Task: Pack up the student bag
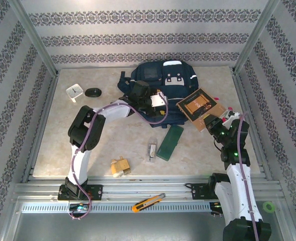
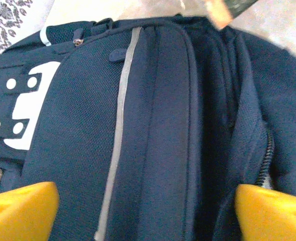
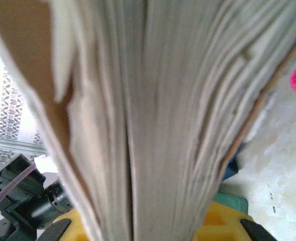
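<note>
Navy fabric student bag (image 1: pixel 182 93) lies at the table's (image 1: pixel 123 138) 12 o'clock. Its open slot is dark, contents unreadable. Left gripper (image 2: pixel 148 208) hangs over it, jaws spread, grasping nothing. Right gripper (image 1: pixel 214 123), at 3 o'clock, is clenched on a brown-covered book (image 1: pixel 200 107), its pages blurred close up.

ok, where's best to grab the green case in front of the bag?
Probably across its short width mid-length, from straight above. The green case lies flat on the table, long and narrow, angled toward the student bag, so square the jaws to its long edges.
</note>
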Controlling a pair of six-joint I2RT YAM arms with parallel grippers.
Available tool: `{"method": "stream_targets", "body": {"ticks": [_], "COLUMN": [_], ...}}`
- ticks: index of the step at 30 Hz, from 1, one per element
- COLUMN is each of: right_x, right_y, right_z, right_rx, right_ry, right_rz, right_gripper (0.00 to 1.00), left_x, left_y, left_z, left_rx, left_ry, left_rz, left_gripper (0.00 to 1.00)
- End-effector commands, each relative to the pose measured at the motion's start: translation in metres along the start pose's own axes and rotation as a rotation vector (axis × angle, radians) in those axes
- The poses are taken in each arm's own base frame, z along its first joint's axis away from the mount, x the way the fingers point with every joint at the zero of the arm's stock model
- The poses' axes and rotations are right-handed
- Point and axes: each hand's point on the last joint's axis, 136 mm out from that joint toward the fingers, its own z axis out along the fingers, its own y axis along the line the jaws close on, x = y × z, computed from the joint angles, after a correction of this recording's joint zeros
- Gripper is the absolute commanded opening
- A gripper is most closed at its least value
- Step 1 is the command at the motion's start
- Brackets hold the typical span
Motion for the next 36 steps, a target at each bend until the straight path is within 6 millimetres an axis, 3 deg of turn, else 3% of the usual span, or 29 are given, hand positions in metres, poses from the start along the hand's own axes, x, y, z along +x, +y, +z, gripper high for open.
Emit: {"method": "stream_targets", "body": {"ticks": [1,2,4,7,13,18,22,27,32,36], "right_x": [-0.008,-0.008,-0.009,-0.01,-0.014,-0.022,-0.032,-0.04,-0.034,-0.027], "right_y": [0.014,0.013,0.011,0.008,0.012,0.024,0.037,0.053,0.05,0.055], "right_z": [-0.005,-0.005,-0.004,0.0,0.01,0.013,0.006,-0.015,-0.04,-0.032], "right_rx": [-0.036,-0.031,-0.016,0.0,-0.007,-0.024,-0.041,-0.076,-0.071,-0.084], "right_ry": [-0.027,-0.025,-0.026,-0.016,0.015,0.024,-0.026,-0.111,-0.192,-0.144], "right_rz": [-0.059,-0.056,-0.053,-0.05,-0.067,-0.099,-0.106,-0.082,0.001,0.047], "right_gripper": [0.0,0.0,0.0,0.0,0.0,0.0,0.0,0.0,0.0,0.0], "left_x": [0.011,0.008,0.003,-0.004,-0.013,-0.029,-0.046,-0.065,-0.082,-0.093], "left_y": [0.003,0.003,-0.003,-0.007,-0.026,-0.033,-0.009,0.025,0.051,0.071], "left_z": [0.007,0.003,-0.011,-0.041,-0.088,-0.114,-0.139,-0.164,-0.175,-0.183], "left_rx": [-0.027,-0.036,-0.044,-0.063,-0.072,-0.119,-0.244,-0.378,-0.42,-0.453], "left_ry": [0.054,0.046,0.025,0.036,0.033,0.004,-0.027,-0.047,-0.111,-0.164], "left_rz": [0.028,0.017,0.002,-0.03,-0.183,-0.333,-0.439,-0.446,-0.477,-0.512], "left_gripper": [0.47,0.31,0.12,0.0,0.0,0.0,0.0,0.0,0.0,0.0]}}
